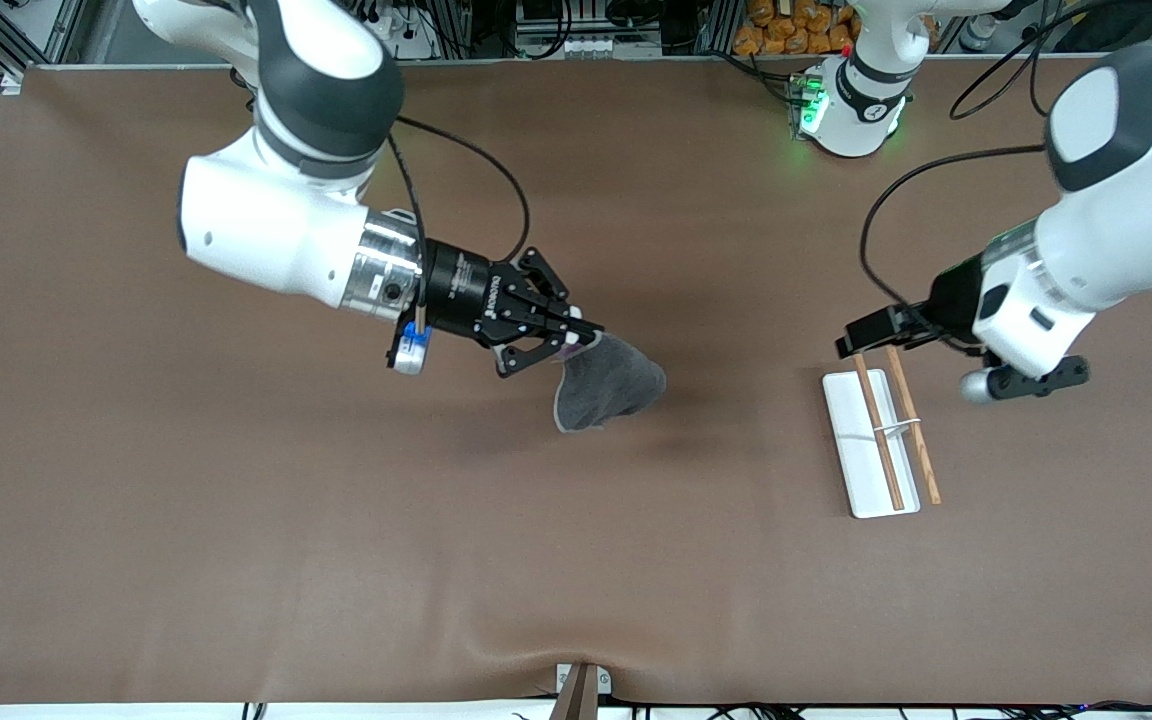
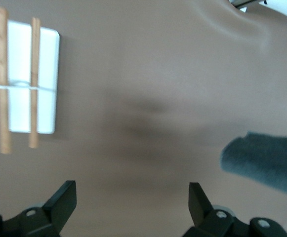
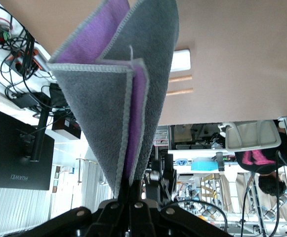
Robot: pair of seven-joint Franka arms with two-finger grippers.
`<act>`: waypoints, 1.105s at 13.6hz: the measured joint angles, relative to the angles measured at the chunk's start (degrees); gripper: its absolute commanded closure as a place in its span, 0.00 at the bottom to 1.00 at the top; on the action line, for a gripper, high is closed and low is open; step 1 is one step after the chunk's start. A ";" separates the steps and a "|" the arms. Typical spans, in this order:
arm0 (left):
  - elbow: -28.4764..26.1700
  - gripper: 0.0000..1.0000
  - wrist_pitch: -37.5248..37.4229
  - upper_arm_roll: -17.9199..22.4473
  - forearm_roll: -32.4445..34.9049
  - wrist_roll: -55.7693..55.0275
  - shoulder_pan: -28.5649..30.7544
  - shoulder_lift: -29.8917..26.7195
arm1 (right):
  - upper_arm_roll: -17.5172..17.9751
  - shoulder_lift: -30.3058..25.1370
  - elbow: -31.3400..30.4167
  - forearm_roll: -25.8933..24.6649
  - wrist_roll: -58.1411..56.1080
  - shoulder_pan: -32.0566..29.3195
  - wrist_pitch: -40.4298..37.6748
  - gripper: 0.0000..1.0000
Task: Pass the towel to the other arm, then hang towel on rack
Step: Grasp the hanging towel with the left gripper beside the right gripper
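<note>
The towel [image 1: 604, 385] is a soft, napped cloth, dark grey on one face and bright purple on the other, with a pale stitched edge; it hangs in loose folds from the right gripper [image 1: 581, 337], whose black fingers are pinched tight on one gathered end, up in the air over the middle of the table [image 1: 236, 520]. In the right wrist view the cloth [image 3: 116, 98] fans out from the closed fingers [image 3: 133, 197] in layered pleats, grey outside and purple showing in the creases. The rack [image 1: 886, 430] stands on the table toward the left arm's end: two thin, straight brown wooden rods lying parallel, joined across by a slim white bracket, over a flat white rectangular tray with rounded corners. The left gripper [image 1: 871, 335] hovers over the end of the rack farther from the front camera, its dark, angular fingers [image 2: 64, 197] spread wide with nothing between them; its wrist view shows the rack [image 2: 27, 79] and an edge of the grey towel [image 2: 266, 160]. The table is covered in a smooth, matte brown sheet with faint ripples near its front edge. Along the robots' side run metal framing, black cables and a green-lit arm base [image 1: 851, 110].
</note>
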 measured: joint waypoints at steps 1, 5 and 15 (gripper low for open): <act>0.00 0.00 0.70 -0.03 -0.63 -3.64 -0.76 0.53 | 0.00 0.01 0.08 0.26 0.48 0.67 1.08 1.00; 0.00 0.00 2.59 -0.08 -6.93 -20.88 -2.98 1.91 | -0.05 0.00 1.50 0.34 3.01 1.34 2.48 1.00; -0.27 0.00 11.11 -0.14 -17.07 -53.85 -7.22 11.16 | -0.11 0.06 2.09 0.37 3.38 2.83 5.07 1.00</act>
